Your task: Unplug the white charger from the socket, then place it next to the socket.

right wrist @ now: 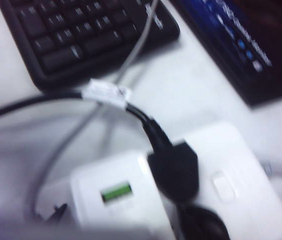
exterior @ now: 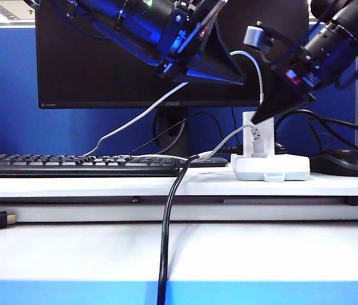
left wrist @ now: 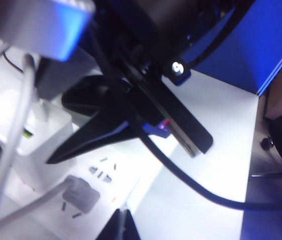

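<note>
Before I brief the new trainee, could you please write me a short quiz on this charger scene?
1. True or false: the white charger stands plugged into the socket.
2. In the exterior view, what lies on the desk to the right of the socket? A: a mug. B: a black mouse. C: a stapler.
3. Which gripper has its tip at the top of the charger, and where is the other one?

Key
1. True.
2. B.
3. The right gripper; the left gripper hangs higher, in front of the monitor.
</note>
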### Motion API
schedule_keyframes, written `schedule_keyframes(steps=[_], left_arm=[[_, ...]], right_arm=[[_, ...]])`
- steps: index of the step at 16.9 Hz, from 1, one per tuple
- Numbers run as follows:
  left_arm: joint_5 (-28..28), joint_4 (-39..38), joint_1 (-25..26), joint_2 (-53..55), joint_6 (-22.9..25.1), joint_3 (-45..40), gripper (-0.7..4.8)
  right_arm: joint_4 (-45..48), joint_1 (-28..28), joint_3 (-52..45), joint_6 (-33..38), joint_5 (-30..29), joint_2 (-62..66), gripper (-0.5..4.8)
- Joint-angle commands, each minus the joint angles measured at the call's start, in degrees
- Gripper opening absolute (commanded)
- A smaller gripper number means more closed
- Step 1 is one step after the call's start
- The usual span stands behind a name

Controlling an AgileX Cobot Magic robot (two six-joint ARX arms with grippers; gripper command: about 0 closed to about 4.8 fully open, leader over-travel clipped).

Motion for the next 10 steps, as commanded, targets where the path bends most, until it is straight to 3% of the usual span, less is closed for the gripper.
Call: schedule_keyframes(steps=[1,5,10], left_arm=[[0.3,-1.1,0.1,0.0,0.3,0.1,-0.04],[-0.2,-0.9,0.1,0.8,2.7,0.1,-0.04],[0.2,0.0,0.0,3.5,2.6,0.1,-0.04]], right_arm=[[1.0,0.2,0.3,-0.3,-1.0,0.3,2.65],[1.0,0.7,0.3,-0.3,-1.0,2.3,2.59],[1.0,0.6,0.3,-0.3,0.7,2.5,1.97]])
